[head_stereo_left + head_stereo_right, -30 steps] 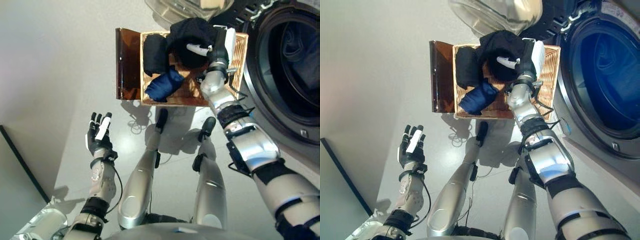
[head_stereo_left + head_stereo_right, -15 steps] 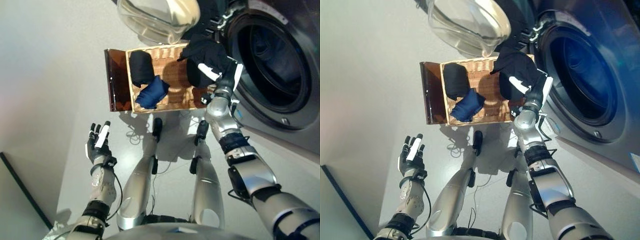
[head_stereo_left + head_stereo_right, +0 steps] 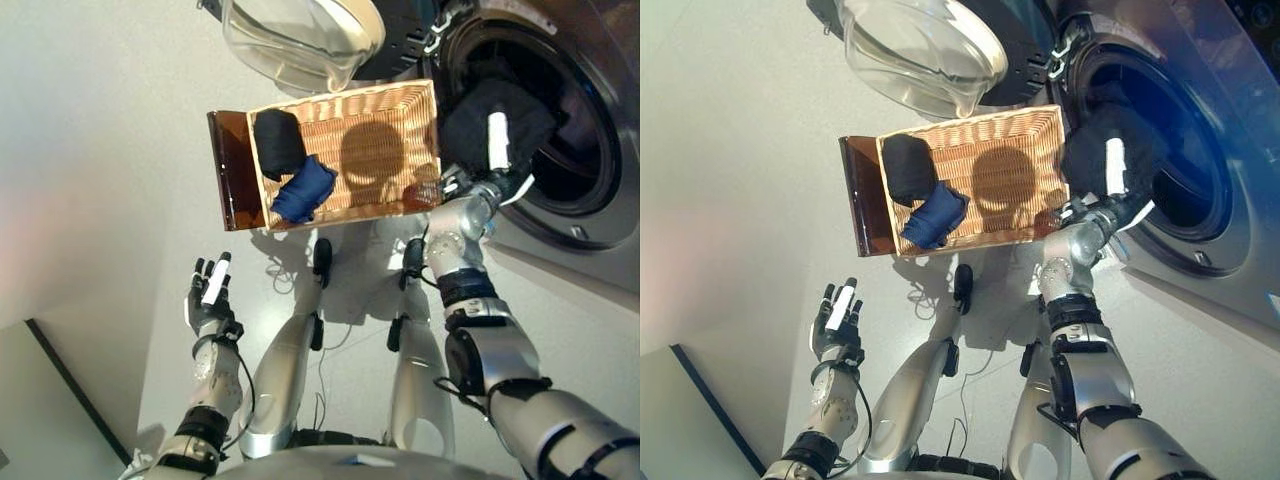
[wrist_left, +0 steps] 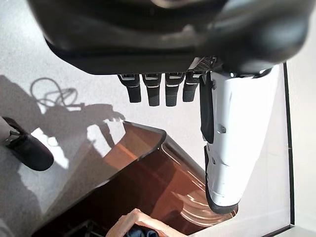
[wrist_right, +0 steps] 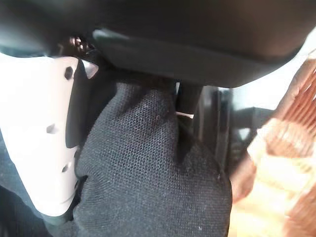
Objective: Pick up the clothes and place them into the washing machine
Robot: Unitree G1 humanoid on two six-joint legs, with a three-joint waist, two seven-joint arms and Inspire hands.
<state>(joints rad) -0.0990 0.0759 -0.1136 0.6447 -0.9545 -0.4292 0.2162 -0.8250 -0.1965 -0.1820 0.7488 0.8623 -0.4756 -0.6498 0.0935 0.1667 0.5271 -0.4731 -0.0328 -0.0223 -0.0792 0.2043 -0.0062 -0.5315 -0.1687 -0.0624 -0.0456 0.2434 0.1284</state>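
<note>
My right hand [image 3: 497,150] is shut on a black garment [image 3: 472,122] and holds it at the washing machine's open door mouth [image 3: 570,110]. In the right wrist view the black cloth [image 5: 153,173] is pinched between the white-covered thumb [image 5: 39,133] and the fingers. The wicker basket [image 3: 390,100] sits on the low dark brown box [image 3: 228,170] and holds a rolled black garment [image 3: 279,141] and a blue garment [image 3: 305,189]. My left hand [image 3: 209,300] hangs open and empty over the floor at the lower left.
The washer's clear glass door [image 3: 300,40] stands swung open above the basket. The machine's grey front [image 3: 590,260] runs along the right. The light floor [image 3: 100,150] spreads to the left, with a dark baseboard [image 3: 70,400] at the lower left.
My right hand has carried the black garment from over the basket's right end to the machine's opening. The camera has shifted. The left hand has stayed put.
</note>
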